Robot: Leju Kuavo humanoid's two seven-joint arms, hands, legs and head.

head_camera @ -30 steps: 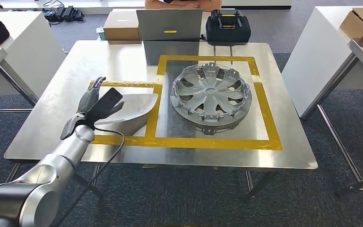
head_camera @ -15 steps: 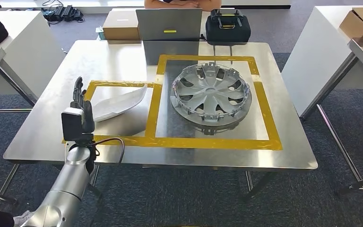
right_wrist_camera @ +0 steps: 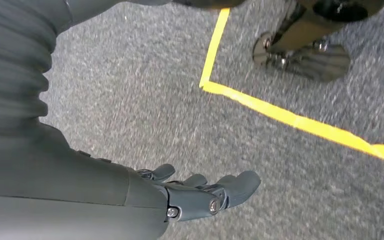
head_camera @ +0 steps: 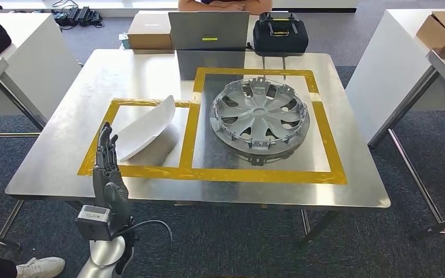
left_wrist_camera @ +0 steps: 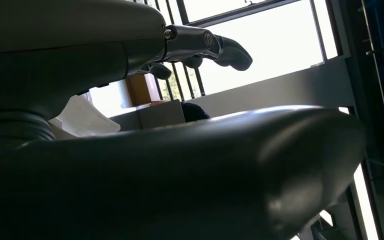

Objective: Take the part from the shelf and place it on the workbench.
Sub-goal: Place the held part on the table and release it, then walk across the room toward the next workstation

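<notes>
A white curved part (head_camera: 143,127) lies tilted inside the small yellow-taped box on the steel workbench (head_camera: 58,156). A silver wheel cover (head_camera: 259,116) rests in the larger taped square beside it. My left hand (head_camera: 108,174) is raised at the table's near left edge, fingers straight and apart, holding nothing, just short of the white part. In the left wrist view the left hand's fingers (left_wrist_camera: 205,45) reach out against bright windows, and the white part (left_wrist_camera: 82,117) shows beyond them. My right hand (right_wrist_camera: 200,192) hangs over grey carpet with its fingers loosely extended and nothing in them.
A laptop (head_camera: 208,30), a black case (head_camera: 280,35) and a cardboard box (head_camera: 149,32) sit at the table's far edge, with a person behind. White tables stand left and right. Yellow floor tape (right_wrist_camera: 280,115) crosses the carpet near my own foot.
My left hand let go of the white part and drew back toward the table's near edge, rising upright. The part now lies tilted in the small taped box.
</notes>
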